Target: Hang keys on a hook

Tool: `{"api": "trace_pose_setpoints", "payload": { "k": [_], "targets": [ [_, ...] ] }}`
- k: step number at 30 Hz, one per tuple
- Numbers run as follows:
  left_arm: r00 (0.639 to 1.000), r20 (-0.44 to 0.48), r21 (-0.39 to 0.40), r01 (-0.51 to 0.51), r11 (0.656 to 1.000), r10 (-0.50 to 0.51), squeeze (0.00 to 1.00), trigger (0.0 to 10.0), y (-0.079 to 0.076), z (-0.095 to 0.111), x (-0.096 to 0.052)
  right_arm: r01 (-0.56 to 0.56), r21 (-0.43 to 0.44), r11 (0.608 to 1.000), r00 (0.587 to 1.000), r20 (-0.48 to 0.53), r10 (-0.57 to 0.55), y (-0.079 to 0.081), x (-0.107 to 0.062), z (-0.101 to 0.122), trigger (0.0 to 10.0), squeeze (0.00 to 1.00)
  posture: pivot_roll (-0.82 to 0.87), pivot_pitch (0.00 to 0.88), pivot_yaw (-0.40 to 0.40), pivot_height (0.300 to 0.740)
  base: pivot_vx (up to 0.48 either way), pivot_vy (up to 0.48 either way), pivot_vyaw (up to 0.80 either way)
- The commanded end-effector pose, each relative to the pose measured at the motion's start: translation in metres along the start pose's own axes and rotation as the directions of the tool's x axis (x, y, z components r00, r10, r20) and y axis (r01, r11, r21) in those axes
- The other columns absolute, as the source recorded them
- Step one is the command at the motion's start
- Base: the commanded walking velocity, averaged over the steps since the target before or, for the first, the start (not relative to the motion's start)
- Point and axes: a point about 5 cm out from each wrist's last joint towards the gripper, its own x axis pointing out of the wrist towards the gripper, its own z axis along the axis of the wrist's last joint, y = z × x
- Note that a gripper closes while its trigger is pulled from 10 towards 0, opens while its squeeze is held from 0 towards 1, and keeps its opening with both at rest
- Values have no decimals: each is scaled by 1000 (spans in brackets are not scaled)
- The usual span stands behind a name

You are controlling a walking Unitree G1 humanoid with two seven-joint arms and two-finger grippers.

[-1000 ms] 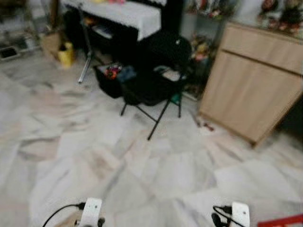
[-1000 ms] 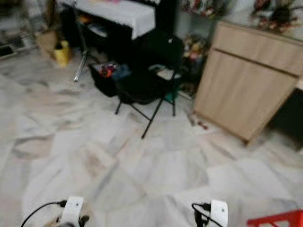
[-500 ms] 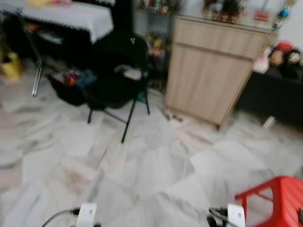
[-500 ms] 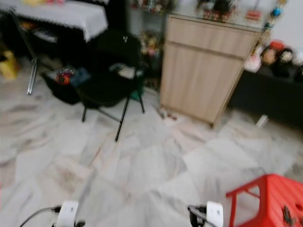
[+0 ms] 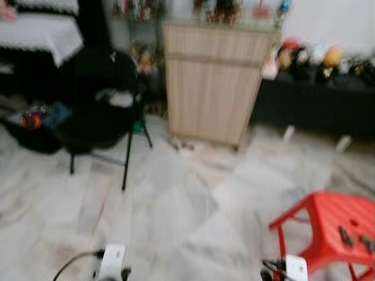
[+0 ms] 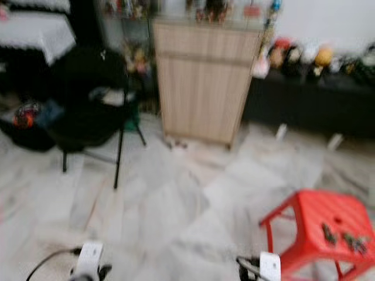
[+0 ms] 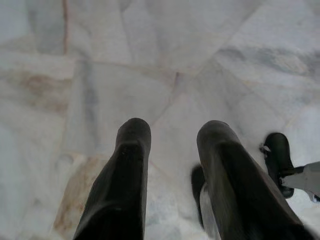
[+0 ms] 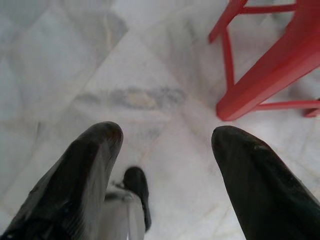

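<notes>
meanwhile both arms hung low over the floor (image 5: 176,205), left gripper (image 7: 172,132) and right gripper (image 8: 167,135) spread wide, empty. likely keys (image 6: 343,239) lay on the red stool (image 6: 316,211), near the right gripper; blur kept them uncertain.

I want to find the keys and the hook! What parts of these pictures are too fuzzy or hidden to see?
- Small dark things on the red stool: blurred, too small to tell if keys.
- Figures atop the wooden cabinet: blurred in both eye views.
- Stool's top: cut off by the right wrist view's edge.
- A hook: none can be made out.
</notes>
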Motion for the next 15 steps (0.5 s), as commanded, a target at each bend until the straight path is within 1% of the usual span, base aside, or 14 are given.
{"api": "trace_pose_setpoints", "payload": {
  "k": [1, 7, 11, 15],
  "targets": [
    [1000, -26, 15, 0, 1000, 0, 0, 10000, 1, -5, -1, -3, -1, 1000, 1000, -9, 3, 1, 0, -3, 10000, 0, 14, 0, -17, 740, 0, 0, -744],
    [1000, -26, 16, 5, 1000, -5, 0, 10000, 0, -5, -1, -2, -3, 1000, 1000, -10, 2, 1, -1, -3, 10000, 0, 13, 0, -16, 740, 0, 0, -744],
    [1000, -26, 15, 6, 1000, -5, 0, 10000, 0, -6, -1, 4, 13, 1000, 1000, 1, -4, 1, -1, -3, 10000, 0, 13, 0, -18, 740, 0, 0, 0],
    [1000, -28, 14, 7, 1000, -7, 0, 10000, -1, -6, -1, 4, 4, 1000, 1000, 3, -4, 0, -1, -3, 10000, 0, 13, 0, -18, 740, 0, 0, 0]
  ]
}}
